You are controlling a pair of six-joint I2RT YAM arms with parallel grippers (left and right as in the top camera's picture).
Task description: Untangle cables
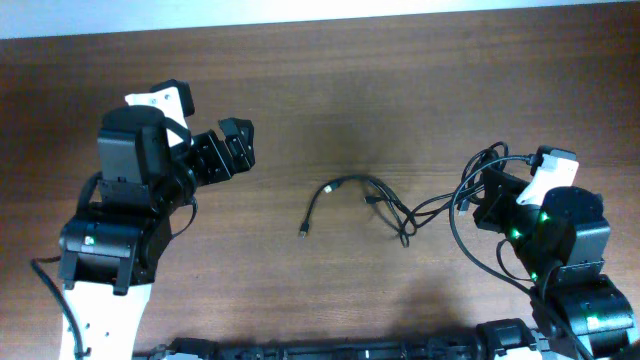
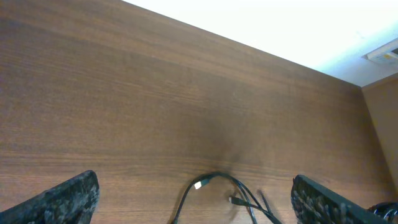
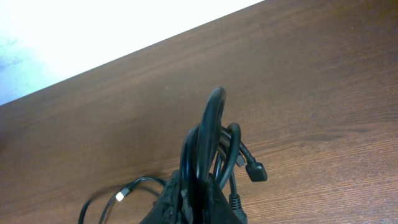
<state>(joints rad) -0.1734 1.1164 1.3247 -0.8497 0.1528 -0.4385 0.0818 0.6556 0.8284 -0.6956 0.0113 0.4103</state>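
Observation:
Thin black cables (image 1: 345, 183) lie in a loose tangle at the middle of the wooden table (image 1: 330, 90), with one plug end (image 1: 303, 232) pointing toward the front. Strands run right into my right gripper (image 1: 479, 197), which is shut on a bunch of cable loops (image 3: 208, 124) standing up from its jaws. My left gripper (image 1: 232, 150) hovers left of the tangle, wide open and empty. In the left wrist view the cables (image 2: 217, 176) arch on the table between its fingers (image 2: 68, 199), well apart from both.
Thicker black arm wires (image 1: 462, 240) loop around the right arm's wrist. The white far edge of the table (image 1: 300, 15) runs along the top. Both arm bases stand at the front corners.

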